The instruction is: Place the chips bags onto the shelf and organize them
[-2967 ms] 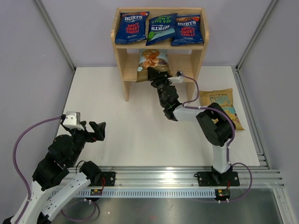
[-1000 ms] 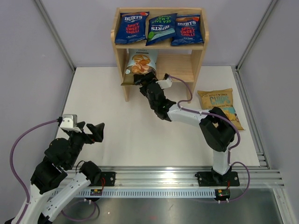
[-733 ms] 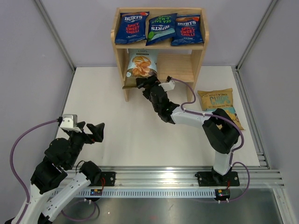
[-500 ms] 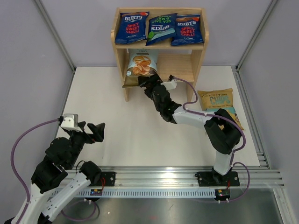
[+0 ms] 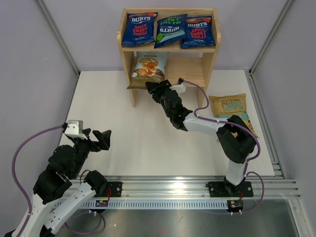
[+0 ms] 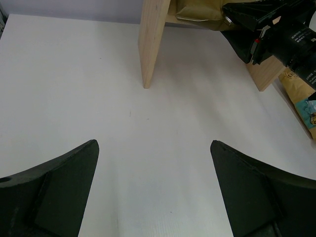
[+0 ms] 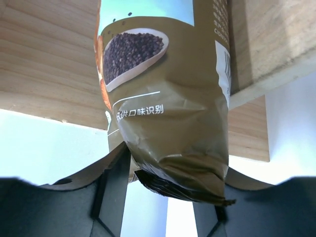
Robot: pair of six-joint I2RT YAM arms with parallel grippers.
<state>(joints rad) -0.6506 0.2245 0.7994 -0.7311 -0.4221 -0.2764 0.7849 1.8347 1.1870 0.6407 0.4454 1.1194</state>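
The wooden shelf (image 5: 127, 74) stands at the back. On its top tier lie two red-label Burts bags (image 5: 139, 28) (image 5: 198, 30) with the green-label one (image 5: 171, 28) between them. My right gripper (image 5: 154, 89) is shut on the crumpled bottom end of the pale blue-tan bag (image 5: 148, 68), which lies on the left of the lower tier with its end over the front edge. In the right wrist view the bag (image 7: 168, 123) fills the gap in the gripper (image 7: 165, 163). The yellow bag (image 5: 231, 106) lies on the table to the right. My left gripper (image 5: 101, 139) is open and empty, near left.
The left wrist view shows the shelf's left leg (image 6: 150, 44), my right gripper (image 6: 247, 29) at the lower tier and the yellow bag (image 6: 301, 94) at the right edge. My left gripper (image 6: 153, 143) hovers over white table. Grey walls close in the table on three sides.
My right gripper has carried the pale blue-tan bag from the middle of the lower tier to its left side. The left arm has barely moved.
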